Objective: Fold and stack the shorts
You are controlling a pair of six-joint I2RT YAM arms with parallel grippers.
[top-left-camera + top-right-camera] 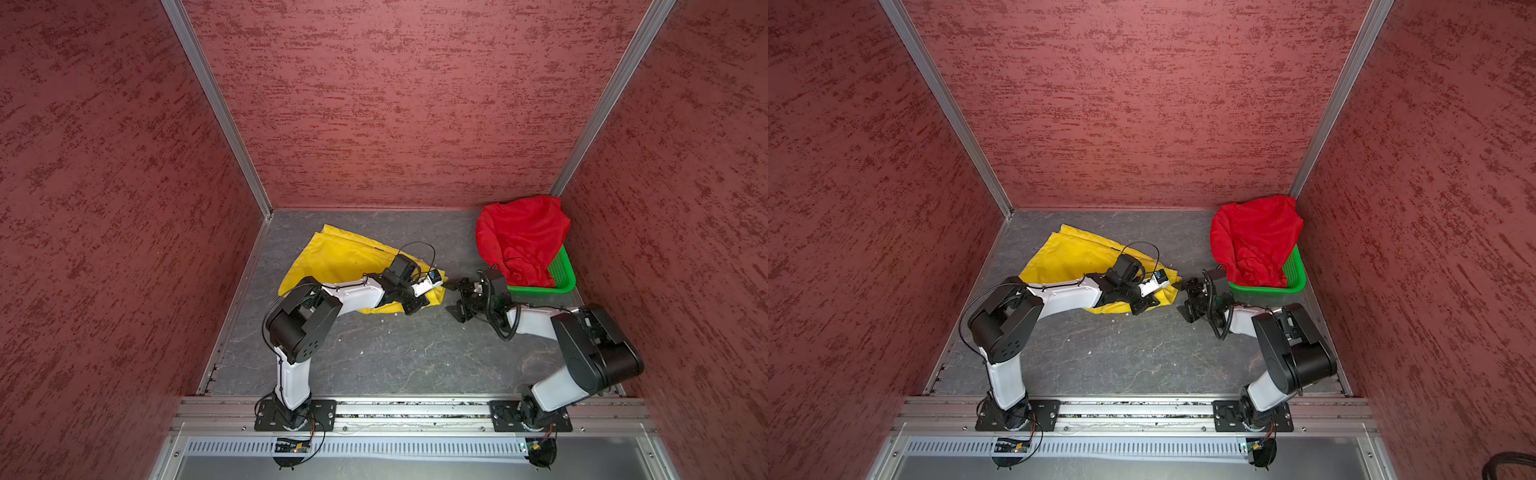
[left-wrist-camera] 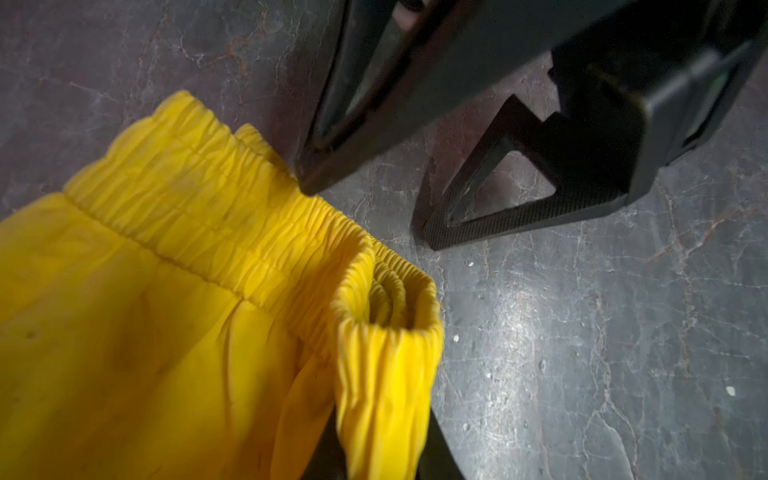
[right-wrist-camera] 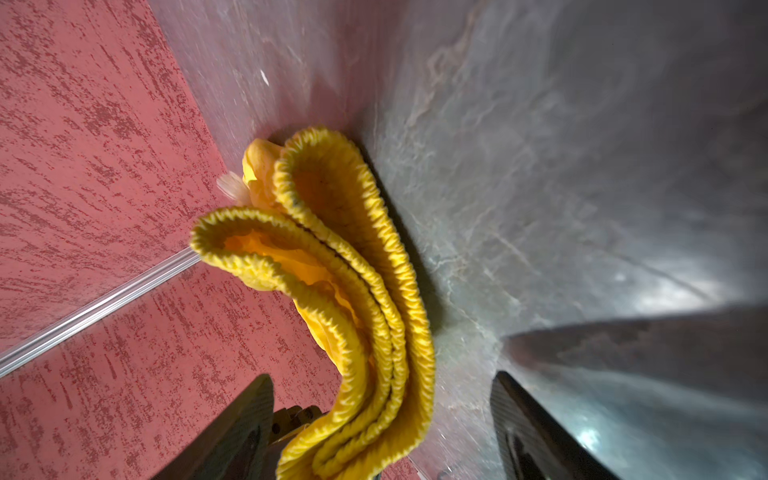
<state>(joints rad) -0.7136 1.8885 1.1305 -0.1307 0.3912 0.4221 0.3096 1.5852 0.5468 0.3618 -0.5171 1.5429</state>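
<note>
Grey marbled tabletop (image 1: 395, 353) fills most of the booth floor. On its left half, toward the back, the yellow shorts (image 1: 332, 262) lie spread but rumpled, with the waistband (image 2: 216, 195) turned toward the middle. Red shorts (image 1: 519, 232) sit heaped in and over the green basket (image 1: 563, 274) in the far right corner, untouched.

From where I stand, the left gripper (image 2: 380, 457) looks pinched shut on one corner of the yellow waistband, a thin bite near the cloth's edge. The right gripper (image 3: 382, 436) hangs wide open and holds nothing. The doubled-over waistband sits just in front of its spread fingers, and I cannot tell whether the tips already straddle it.

My worry is the grab. The elastic is bunched in several layers, so the right jaws could close on one layer only, and the shorts would lift twisted. The left's shallow pinch might slip once the cloth is tugged. The two grippers are also just beside each other, so a careless closing move could knock them together.
</note>
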